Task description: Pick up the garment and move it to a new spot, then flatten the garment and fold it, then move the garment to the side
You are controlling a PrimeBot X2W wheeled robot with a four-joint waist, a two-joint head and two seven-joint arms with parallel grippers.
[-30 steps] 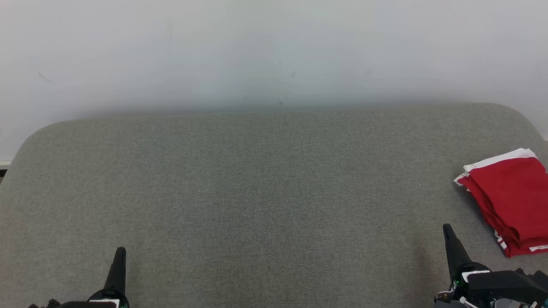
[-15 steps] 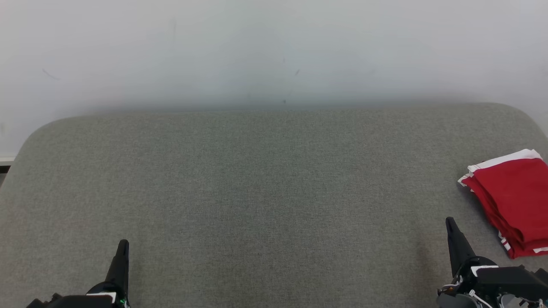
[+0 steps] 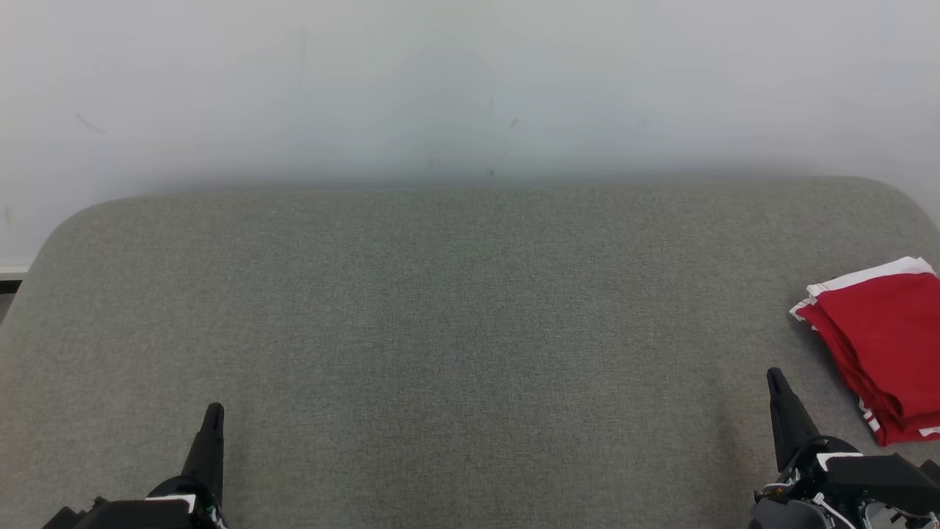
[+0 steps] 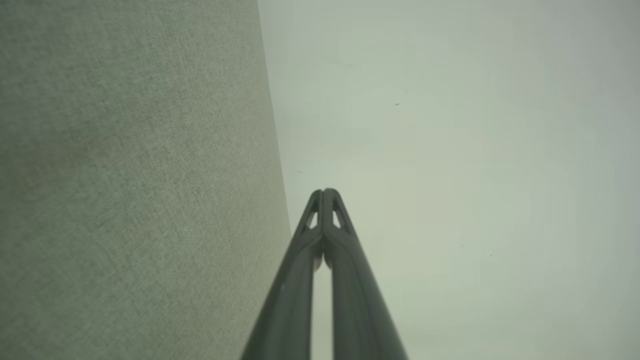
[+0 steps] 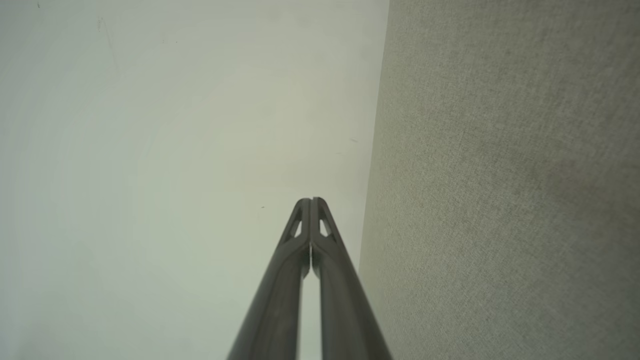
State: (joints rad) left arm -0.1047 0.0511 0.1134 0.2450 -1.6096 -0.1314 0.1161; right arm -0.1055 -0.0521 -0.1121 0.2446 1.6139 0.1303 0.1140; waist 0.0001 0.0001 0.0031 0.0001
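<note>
1. At the far left of the head view, a pale wall (image 3: 440,88) runs along the top. Below it a grey fabric surface (image 3: 455,316) with rounded far corners spreads across the whole width.
2. At the lower left, the left gripper (image 3: 213,410) rises from the bottom edge over the grey fabric. Its two dark fingers are pressed together into one slim point that leans slightly to the right. Nothing is held between them. A small white patch sits on its black base, too small to read.
3. The left wrist view confirms this: the fingertips meet, with only a thin slit lower down between the shanks. The fabric fills that view's left side and the wall its right.
4. In the middle, the woven fabric lies smooth. A few tiny dark specks mark the wall above it.
5. At the lower right, the right gripper (image 3: 773,376) points up the view and tilts a little to the left, its jaws closed on nothing. Its black wrist housing (image 3: 874,474), with a white patch and thin wires, lies across the bottom right corner.
6. In the right wrist view, the fingertips touch, with the wall on the left and the fabric on the right.
7. At the far right, the garment (image 3: 881,345), red with white trim, lies folded in a layered stack on the fabric. The picture's edge cuts it off. It sits near the right gripper, up and to its right, and apart from it.
</note>
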